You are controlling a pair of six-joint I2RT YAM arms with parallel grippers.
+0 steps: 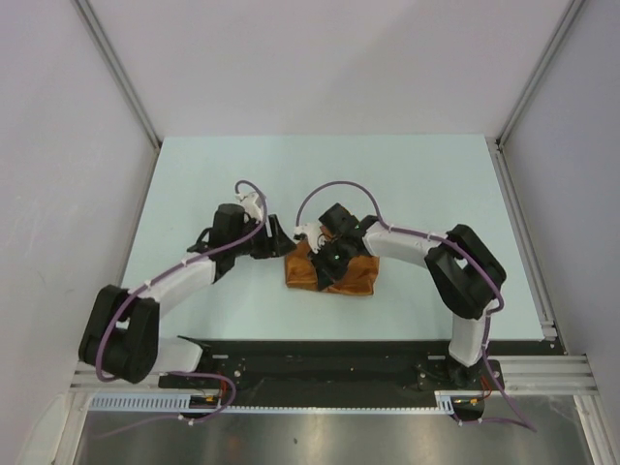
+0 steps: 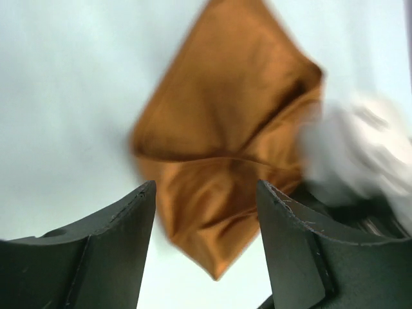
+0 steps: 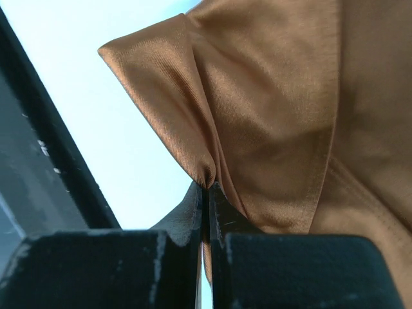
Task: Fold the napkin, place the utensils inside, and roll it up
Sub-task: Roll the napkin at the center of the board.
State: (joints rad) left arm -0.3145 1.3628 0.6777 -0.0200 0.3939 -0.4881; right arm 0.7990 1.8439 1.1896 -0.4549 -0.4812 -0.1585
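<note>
The rust-orange napkin [image 1: 355,277] lies as a folded, crumpled bundle on the pale table, near the middle front. My right gripper [image 1: 327,260] sits over its left part and is shut on a pinched fold of the napkin [image 3: 270,96]; the right wrist view shows the cloth squeezed between the closed fingertips [image 3: 206,188]. My left gripper [image 1: 286,248] hovers just left of the bundle and is open. In the left wrist view, the napkin's [image 2: 225,129] near corner shows in the gap of my left gripper [image 2: 206,188], with the cloth touching neither finger. The utensils are hidden or out of view.
The pale table [image 1: 407,184] is bounded by grey walls with metal rails left and right. In the left wrist view, the right arm's white wrist [image 2: 360,148] shows blurred at the napkin's right edge. Both arm bases stand on the black plate [image 1: 320,373] at the front.
</note>
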